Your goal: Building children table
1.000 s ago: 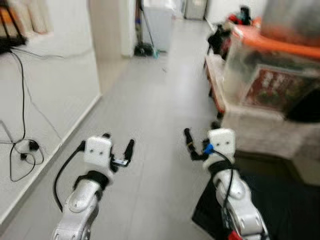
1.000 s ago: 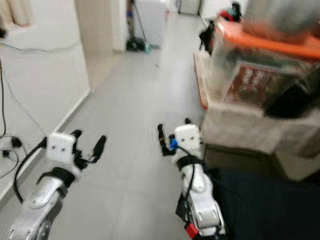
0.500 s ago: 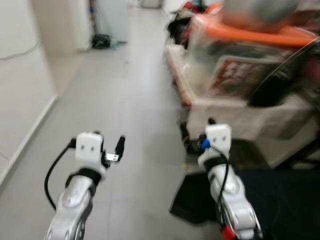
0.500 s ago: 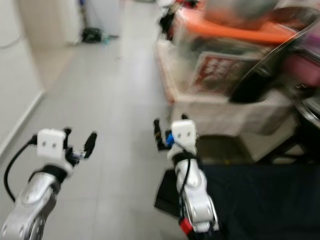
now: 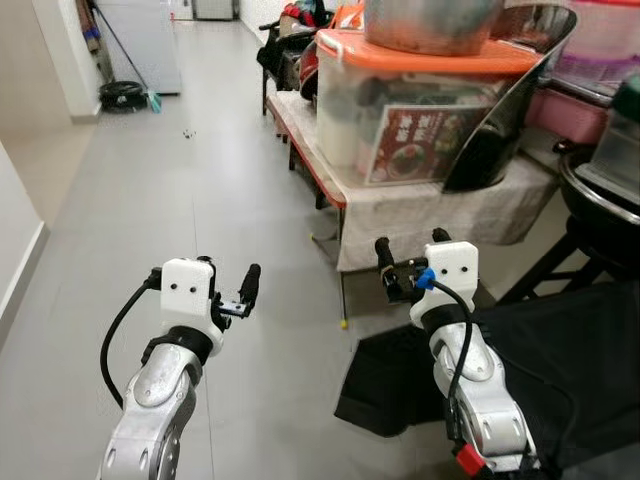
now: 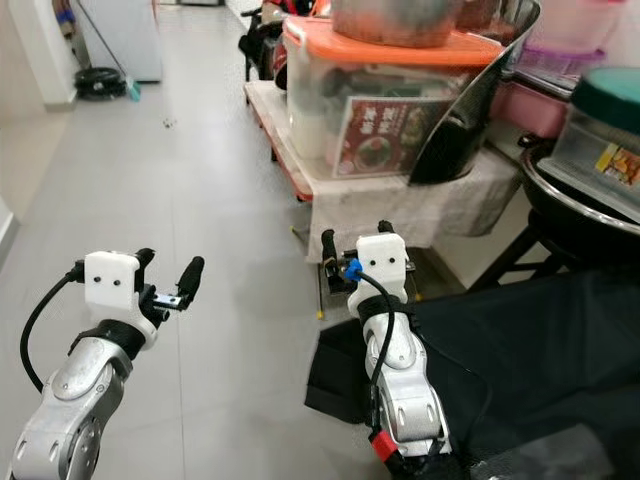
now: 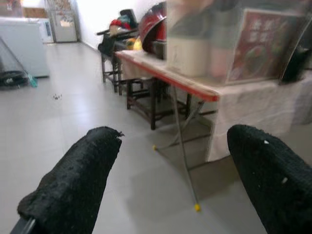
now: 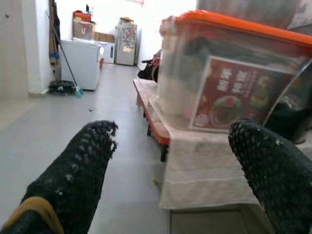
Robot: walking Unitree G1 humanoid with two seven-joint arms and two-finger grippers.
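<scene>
My left gripper (image 5: 228,274) is held out over the grey floor tiles (image 5: 200,190), open, with nothing between its fingers. My right gripper (image 5: 410,250) is also open and empty, raised in front of a low cloth-covered table (image 5: 440,205). In the left wrist view the left gripper (image 7: 173,136) looks at that table's thin legs and red edge. In the right wrist view the right gripper (image 8: 173,129) faces the clear bin with an orange lid (image 8: 229,63) that stands on the cloth.
On the bin (image 5: 400,95) sits a metal pot (image 5: 430,20), with a curved black shell (image 5: 500,120) leaning beside it. Black fabric (image 5: 560,350) lies at the lower right. A white appliance (image 5: 140,40) and a mop stand at the corridor's far end. A wall (image 5: 15,220) runs along the left.
The camera has swung to the right: the left wall with its cables has slid out of the picture, the cluttered table has come nearer, and the blur is gone. Both grippers stay open.
</scene>
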